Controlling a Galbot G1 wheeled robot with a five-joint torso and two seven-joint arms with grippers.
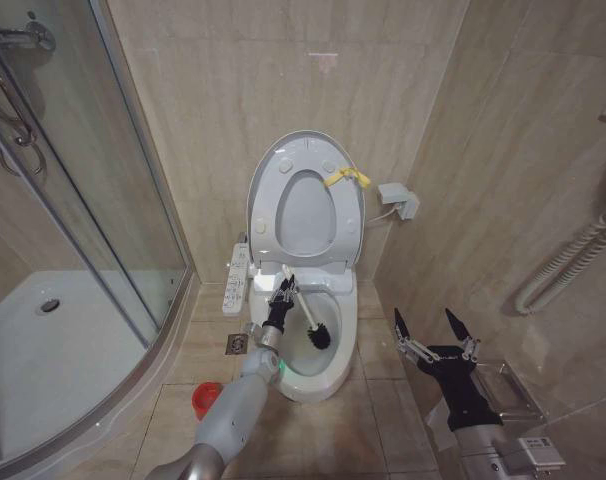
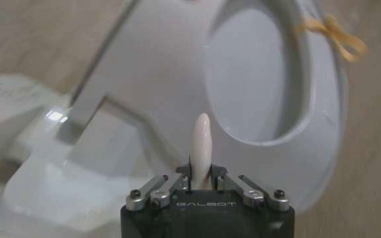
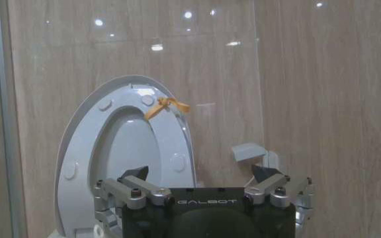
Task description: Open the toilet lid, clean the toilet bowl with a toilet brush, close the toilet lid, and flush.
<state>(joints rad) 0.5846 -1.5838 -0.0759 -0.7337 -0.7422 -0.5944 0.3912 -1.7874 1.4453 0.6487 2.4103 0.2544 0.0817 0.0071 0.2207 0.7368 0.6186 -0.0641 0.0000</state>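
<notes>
The toilet lid (image 1: pixel 308 145) stands raised against the wall with the ring seat up in front of it; a yellow tag (image 1: pixel 346 178) hangs at its edge. Below lies the toilet bowl (image 1: pixel 328 362). My left gripper (image 1: pixel 281 296) is shut on the white handle of the toilet brush (image 1: pixel 301 305), whose dark head rests inside the bowl. The left wrist view has the handle (image 2: pixel 202 141) between my left gripper's (image 2: pixel 202 172) fingers, the raised lid (image 2: pixel 326 114) behind. The brush's red base (image 1: pixel 207 398) stands on the floor left of the toilet. My right gripper (image 1: pixel 433 330) (image 3: pixel 200 174) hovers open to the toilet's right, facing the lid (image 3: pixel 85 134).
A glass shower enclosure (image 1: pixel 83 200) and white shower tray (image 1: pixel 43 340) fill the left. A remote panel (image 1: pixel 238 278) sticks out beside the seat. A wall fitting (image 1: pixel 398 200) and a hose (image 1: pixel 573 250) are on the right wall. A floor drain (image 1: pixel 236 344) is near the bowl.
</notes>
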